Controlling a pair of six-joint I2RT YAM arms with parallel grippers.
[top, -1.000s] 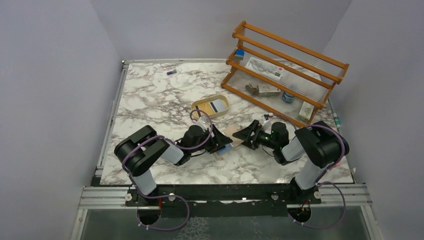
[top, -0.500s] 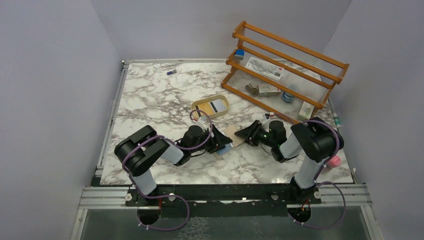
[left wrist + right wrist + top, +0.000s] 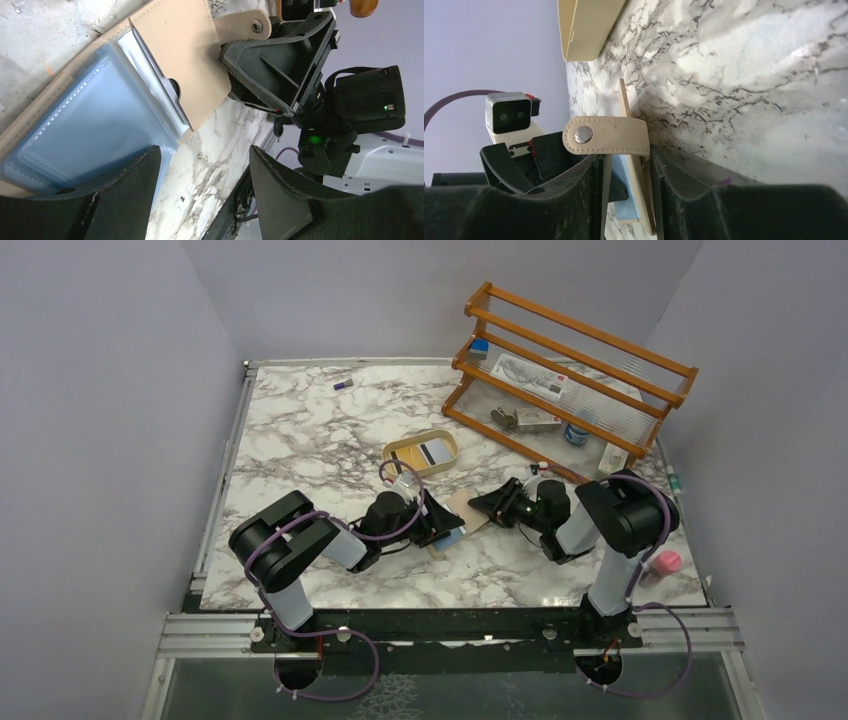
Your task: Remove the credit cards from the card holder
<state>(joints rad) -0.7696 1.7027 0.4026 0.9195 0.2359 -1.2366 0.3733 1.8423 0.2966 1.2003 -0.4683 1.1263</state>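
The beige card holder (image 3: 463,508) lies open on the marble between my two grippers. In the left wrist view its beige pocket half (image 3: 185,55) ends in a snap tab (image 3: 250,22). The pale blue card (image 3: 95,125) lies in the other half, and a whitish card edge (image 3: 150,70) shows beside the pocket. My left gripper (image 3: 205,152) (image 3: 440,523) is open, with one finger resting on the blue card's half. My right gripper (image 3: 624,157) (image 3: 487,508) is closing on the tab-side half (image 3: 606,136), which stands on edge. The blue card (image 3: 620,185) shows behind it.
An oval tan tray (image 3: 421,453) (image 3: 584,30) holding a striped card sits just beyond the wallet. A wooden rack (image 3: 565,380) with small items stands at the back right. A pink object (image 3: 665,562) lies by the right arm, and a small purple item (image 3: 343,385) at the far left.
My right arm has swung a little left and away, shifting the wallet's tab half with it. The left arm has not moved.
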